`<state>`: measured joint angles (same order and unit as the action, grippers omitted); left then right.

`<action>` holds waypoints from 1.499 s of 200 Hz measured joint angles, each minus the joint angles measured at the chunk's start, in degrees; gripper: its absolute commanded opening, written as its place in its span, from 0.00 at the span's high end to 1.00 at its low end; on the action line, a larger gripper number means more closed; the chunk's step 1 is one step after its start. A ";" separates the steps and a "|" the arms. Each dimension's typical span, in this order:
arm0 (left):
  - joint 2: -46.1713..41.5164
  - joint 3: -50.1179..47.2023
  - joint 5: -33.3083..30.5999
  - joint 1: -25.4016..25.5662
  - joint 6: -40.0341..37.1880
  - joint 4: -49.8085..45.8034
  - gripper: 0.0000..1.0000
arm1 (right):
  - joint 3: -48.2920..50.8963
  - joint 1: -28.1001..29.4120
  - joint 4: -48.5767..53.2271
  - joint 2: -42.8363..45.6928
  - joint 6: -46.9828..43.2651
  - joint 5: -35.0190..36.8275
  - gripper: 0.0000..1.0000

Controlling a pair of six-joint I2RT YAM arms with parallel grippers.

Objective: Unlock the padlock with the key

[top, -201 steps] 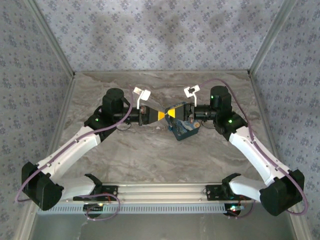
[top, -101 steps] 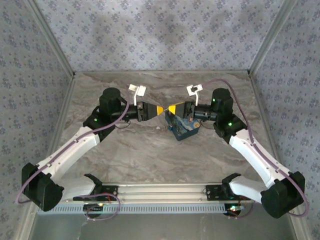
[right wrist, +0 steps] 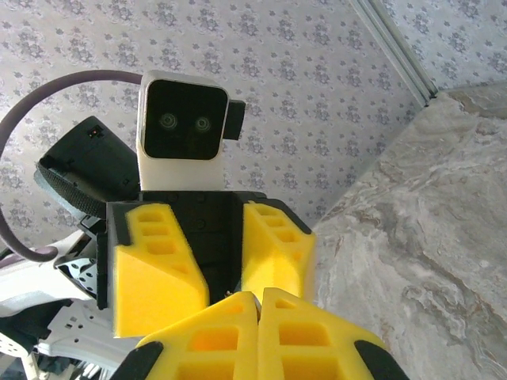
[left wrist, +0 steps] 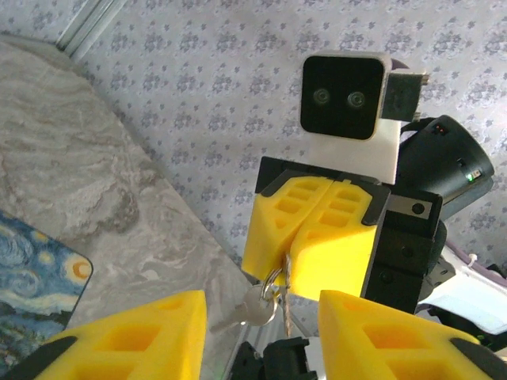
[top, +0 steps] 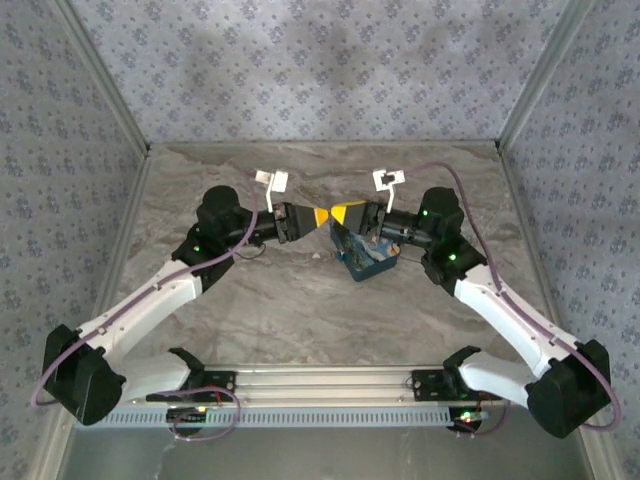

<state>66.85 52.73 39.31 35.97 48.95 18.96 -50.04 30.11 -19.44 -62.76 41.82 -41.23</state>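
Note:
My right gripper (top: pixel 346 214) is shut, its yellow fingers (left wrist: pixel 317 237) pinching a metal ring and a thin cord. The small silver key (left wrist: pixel 255 305) dangles from that ring, free in the air. My left gripper (top: pixel 319 217) faces the right one tip to tip and is open. Its fingers (left wrist: pixel 135 336) stand to either side of the key and touch nothing. From the right wrist, my shut right gripper (right wrist: pixel 261 332) sits just in front of the left gripper's spread fingers (right wrist: pixel 273 245). The padlock is hidden.
A blue box with a swirling night-sky print (top: pixel 366 263) lies on the marble table (top: pixel 300 310) just below the right gripper. It shows again as a blue box (left wrist: pixel 32 277) in the left wrist view. Patterned walls (top: pixel 320 70) enclose the table.
My left gripper has opened from shut. Both grippers have shifted a little toward the back of the table, still facing each other.

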 measured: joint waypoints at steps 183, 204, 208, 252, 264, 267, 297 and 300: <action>0.79 0.07 -2.01 0.15 -3.50 -2.95 0.30 | 1.40 -0.24 3.63 0.90 -1.62 1.57 1.00; 0.81 0.15 -6.21 0.15 -5.88 -8.04 0.25 | 1.86 -3.98 7.56 3.50 -2.73 3.85 1.00; 0.87 0.20 -7.17 0.15 -6.64 -9.16 0.25 | 2.14 -5.01 8.41 4.28 -2.91 4.61 1.00; 8.55 3.87 -15.93 -0.44 -12.28 -17.90 0.25 | 4.85 -9.97 21.53 11.67 -7.93 17.53 1.00; 12.22 5.20 -17.75 -0.70 -13.42 -18.93 0.26 | 6.27 -9.94 24.44 13.20 -9.14 22.16 1.00; 13.35 5.68 -18.25 -0.74 -13.70 -19.26 0.26 | 6.69 -9.94 25.14 13.51 -9.40 23.37 1.00; 23.54 11.76 -22.71 -1.22 -16.41 -22.03 0.31 | 11.50 -9.92 31.93 14.67 -10.16 37.53 1.00; 24.63 12.57 -23.04 -1.27 -16.65 -22.34 0.31 | 11.93 -9.88 32.63 14.67 -10.19 38.95 1.00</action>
<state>91.48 65.30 16.27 34.70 32.29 -3.38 -38.11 20.23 13.19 -48.10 31.64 -2.28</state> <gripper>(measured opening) 0.711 0.064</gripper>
